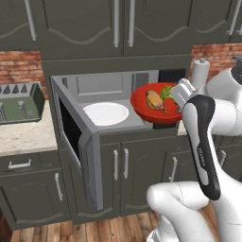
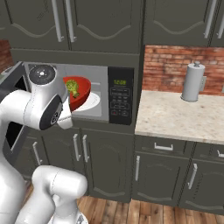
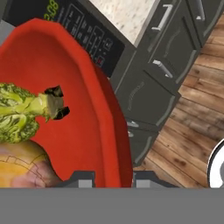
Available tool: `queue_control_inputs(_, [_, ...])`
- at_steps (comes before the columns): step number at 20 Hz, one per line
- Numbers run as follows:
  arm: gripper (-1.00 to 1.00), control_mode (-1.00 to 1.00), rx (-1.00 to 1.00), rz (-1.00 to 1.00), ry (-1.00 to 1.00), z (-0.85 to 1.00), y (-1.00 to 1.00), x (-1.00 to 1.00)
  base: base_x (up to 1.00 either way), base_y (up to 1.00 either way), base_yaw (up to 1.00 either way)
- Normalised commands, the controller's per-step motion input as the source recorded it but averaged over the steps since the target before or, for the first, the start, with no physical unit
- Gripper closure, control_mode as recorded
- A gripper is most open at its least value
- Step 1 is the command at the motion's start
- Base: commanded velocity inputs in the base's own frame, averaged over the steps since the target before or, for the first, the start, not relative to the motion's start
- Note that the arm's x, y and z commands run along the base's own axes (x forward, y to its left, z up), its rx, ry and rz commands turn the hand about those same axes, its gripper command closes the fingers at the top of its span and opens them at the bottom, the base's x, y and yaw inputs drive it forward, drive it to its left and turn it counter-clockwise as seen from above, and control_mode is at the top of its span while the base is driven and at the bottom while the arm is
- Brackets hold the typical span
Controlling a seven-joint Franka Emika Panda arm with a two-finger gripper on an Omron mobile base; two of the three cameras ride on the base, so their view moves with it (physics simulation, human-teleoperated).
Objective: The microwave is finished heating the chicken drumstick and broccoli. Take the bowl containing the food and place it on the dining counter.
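Note:
My gripper (image 1: pixel 177 97) is shut on the right rim of the red bowl (image 1: pixel 153 105) and holds it, tilted, at the right of the microwave's open mouth. In the bowl lie the golden-brown chicken drumstick (image 1: pixel 154 100) and the green broccoli (image 1: pixel 166 92). The hand view shows the bowl (image 3: pixel 87 113) close up, its rim between my gripper (image 3: pixel 114 179) fingertips, with broccoli (image 3: pixel 22 111) and drumstick (image 3: pixel 22 164) inside. The microwave (image 1: pixel 108 87) has its door (image 1: pixel 78 137) swung wide to the left, and its white turntable (image 1: pixel 106 113) is bare. The dining counter is out of view.
The black control panel (image 2: pixel 120 94) sits just right of the bowl (image 2: pixel 78 94). A beige counter (image 2: pixel 175 116) with a paper towel holder (image 2: pixel 192 82) lies further right. A green toaster (image 1: pixel 19 101) stands on the left counter. Cabinets above and below; wooden floor.

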Motion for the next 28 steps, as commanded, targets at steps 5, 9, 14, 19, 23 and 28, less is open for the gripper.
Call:
queue_control_inputs(5, [1.00,-1.00,0.00,0.00,0.00,0.00,-0.29,-0.26,0.00,0.00,0.00])
queue_control_inputs(9, [1.00,1.00,0.00,0.00,0.00,0.00,0.00,0.00,-0.46,-0.96,0.00])
queue_control_inputs(14, [1.00,1.00,0.00,0.00,0.00,0.00,0.00,0.00,-0.66,-1.00,0.03])
queue_control_inputs(19, [1.00,1.00,0.00,0.00,0.00,0.00,0.00,0.00,-0.53,-0.97,0.16])
queue_control_inputs(23, [1.00,1.00,0.00,0.00,0.00,0.00,0.00,0.00,-0.13,-0.80,0.50])
queue_control_inputs(28, [1.00,1.00,0.00,0.00,0.00,0.00,0.00,0.00,0.00,-0.88,0.67])
